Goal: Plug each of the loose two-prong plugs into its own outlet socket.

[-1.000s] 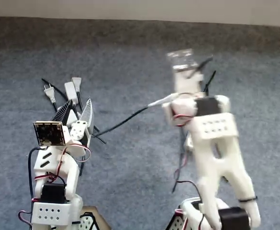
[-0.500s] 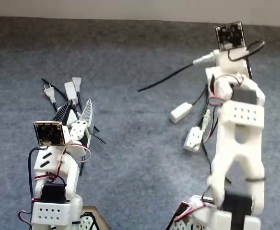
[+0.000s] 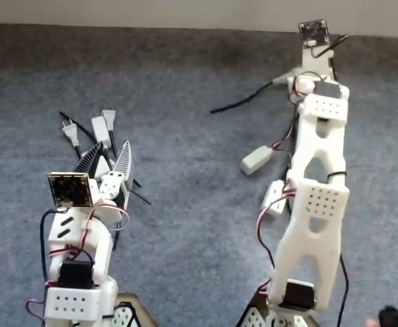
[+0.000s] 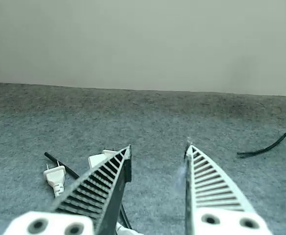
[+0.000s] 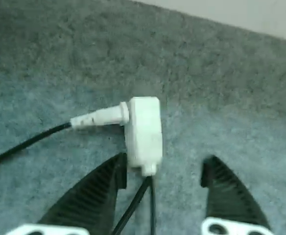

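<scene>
Two arms share the grey carpeted surface (image 3: pixel 185 82). The right arm (image 3: pixel 318 204) stretches toward the far edge; the left arm (image 3: pixel 83 238) sits folded near its base. The right end effector (image 5: pixel 165 164) is spread and holds nothing, with a white outlet socket (image 5: pixel 143 129) lying just ahead of its jaws. A white plug (image 5: pixel 101 117) on a black cord meets that socket's side, and we judge it seated, though the prongs are hidden. The left end effector (image 4: pixel 157 148) is likewise spread and empty, poised near a cluster of loose two-prong plugs (image 3: pixel 100 128). A spare socket (image 3: pixel 257 160) and a socket with a plug already in it lie beside the right arm, well apart from that cluster. We judge two pairings done and the others not yet begun. Next, the left end effector needs to pinch one plug body and carry it, prongs leading, to a spare socket that the right steadies.
</scene>
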`<move>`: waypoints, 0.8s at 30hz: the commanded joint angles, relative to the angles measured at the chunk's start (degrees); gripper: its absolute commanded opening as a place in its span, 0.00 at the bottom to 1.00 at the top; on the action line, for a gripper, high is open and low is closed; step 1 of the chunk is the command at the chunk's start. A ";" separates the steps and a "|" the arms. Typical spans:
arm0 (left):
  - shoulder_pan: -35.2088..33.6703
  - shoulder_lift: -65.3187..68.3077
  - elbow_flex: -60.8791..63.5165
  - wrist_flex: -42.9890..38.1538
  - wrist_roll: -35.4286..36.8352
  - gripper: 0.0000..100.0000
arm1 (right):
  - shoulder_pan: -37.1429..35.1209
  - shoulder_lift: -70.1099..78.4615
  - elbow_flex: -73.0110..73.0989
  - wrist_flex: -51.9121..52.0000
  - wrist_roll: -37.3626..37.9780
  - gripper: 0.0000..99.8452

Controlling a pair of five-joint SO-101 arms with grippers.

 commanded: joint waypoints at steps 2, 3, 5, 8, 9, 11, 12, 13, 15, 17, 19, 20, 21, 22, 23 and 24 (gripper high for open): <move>0.92 0.04 1.01 0.26 0.26 0.19 | 0.48 8.40 -31.87 18.07 -1.23 0.46; 0.92 0.04 1.01 0.26 0.26 0.19 | 0.40 9.10 -37.05 21.93 -1.23 0.46; 0.92 0.04 1.01 0.26 0.26 0.19 | -0.40 7.08 -40.66 27.47 -1.23 0.46; 0.92 0.04 1.01 0.26 0.26 0.19 | -0.40 -0.66 -36.44 34.15 -1.58 0.46; 0.92 0.04 1.01 0.26 0.26 0.19 | -0.40 -3.38 -36.09 36.26 -1.58 0.46; 0.92 0.04 1.01 0.26 0.26 0.19 | -0.84 -8.75 -36.09 42.24 -1.58 0.46; 0.92 0.04 1.01 0.26 0.26 0.19 | -1.36 -11.56 -36.09 45.23 -1.58 0.46; 0.92 0.04 1.01 0.26 0.26 0.19 | -1.89 -14.29 -35.74 47.78 -1.58 0.46; 0.92 0.04 1.01 0.26 0.26 0.19 | -1.80 -19.38 -34.07 47.78 -3.08 0.46; 0.92 0.04 1.01 0.26 0.26 0.19 | -0.04 -24.84 -29.67 47.78 -5.36 0.46; 0.92 0.04 1.01 0.26 0.26 0.19 | 0.57 -30.46 -22.90 47.87 -5.89 0.46; 0.92 0.04 1.01 0.26 0.26 0.19 | 1.19 -33.54 -17.89 47.87 -5.98 0.45; 0.92 0.04 1.01 0.26 0.26 0.19 | 1.80 -36.97 -12.00 47.87 -6.51 0.45; 0.92 0.04 1.01 0.26 0.26 0.19 | 2.42 -40.92 -5.23 47.87 -8.70 0.45; 0.92 0.04 1.01 0.26 0.26 0.19 | 2.68 -45.23 1.89 47.87 -11.96 0.45; 0.92 0.04 1.01 0.26 0.26 0.19 | 2.95 -49.71 9.80 47.87 -14.95 0.45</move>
